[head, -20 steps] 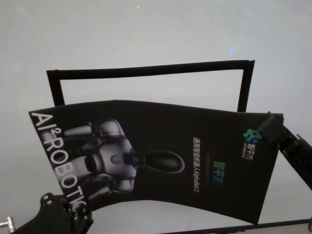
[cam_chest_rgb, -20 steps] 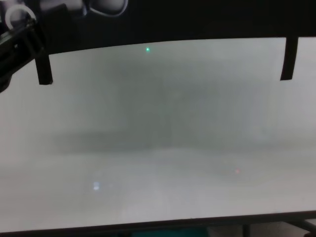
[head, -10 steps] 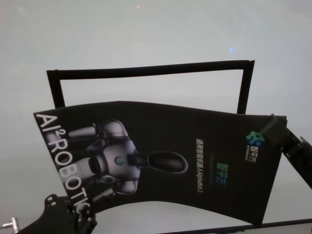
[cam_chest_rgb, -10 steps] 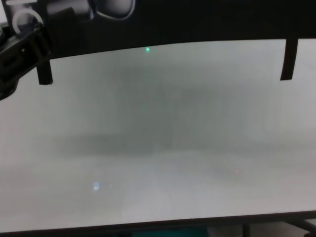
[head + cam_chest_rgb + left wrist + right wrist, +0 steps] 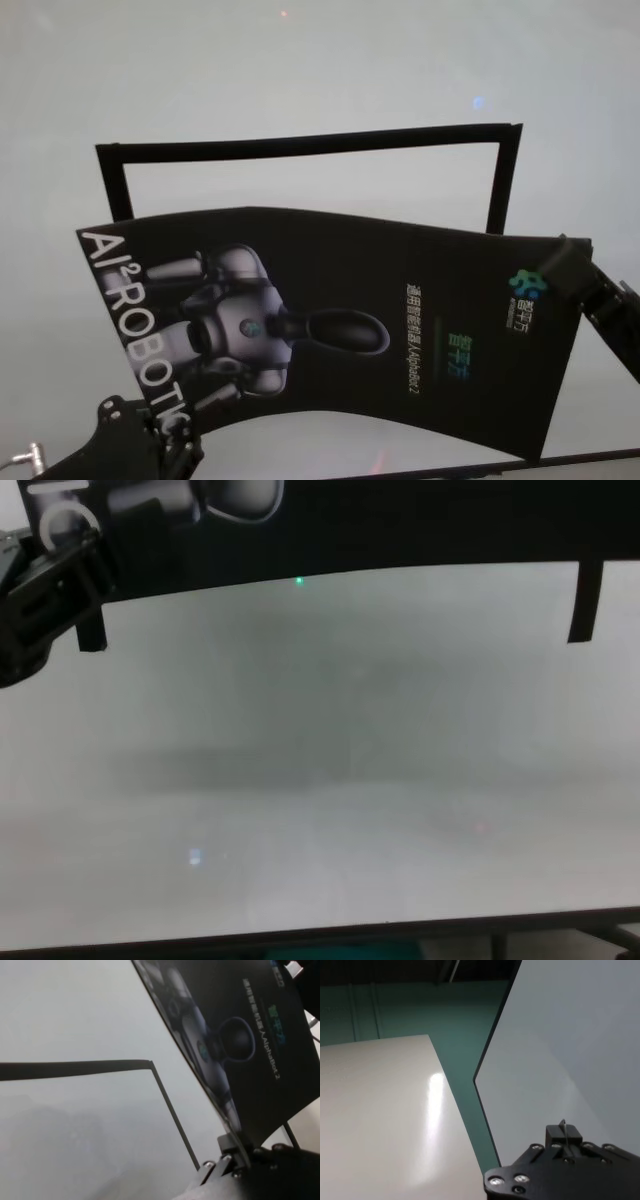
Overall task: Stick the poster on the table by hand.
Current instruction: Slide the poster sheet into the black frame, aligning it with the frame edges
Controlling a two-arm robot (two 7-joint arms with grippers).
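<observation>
Two end effectors hold one big black poster (image 5: 340,330) up over the white worktop (image 5: 300,80). The left end effector (image 5: 160,440) is at the poster's near left corner, by the big white letters. The right end effector (image 5: 565,262) is at the poster's far right corner, by the small green and blue logo. The poster sags a bit between them and is tilted, with its left side nearer.

Behind the poster, black strips (image 5: 300,145) lie on the worktop in a frame shape, open on the near side.

The head view shows the whole poster with the grey robot picture and both arms. The left wrist view shows what the head view does not: the left end effector's fingers (image 5: 235,1147) are pinched together on the poster's (image 5: 250,1035) thin edge. The right wrist view shows the pale back of the poster (image 5: 385,1120), the worktop's dark edge (image 5: 487,1060), and the green floor (image 5: 455,1020) beyond. There the right end effector (image 5: 563,1136) sits at the sheet's edge, clamped on it.

The chest view shows only the poster's bottom edge (image 5: 400,525) hanging above the worktop (image 5: 320,780), and the left arm (image 5: 45,600) reaching in from the left.

The left arm comes up from the near left. The right arm (image 5: 615,315) reaches in from the right.
</observation>
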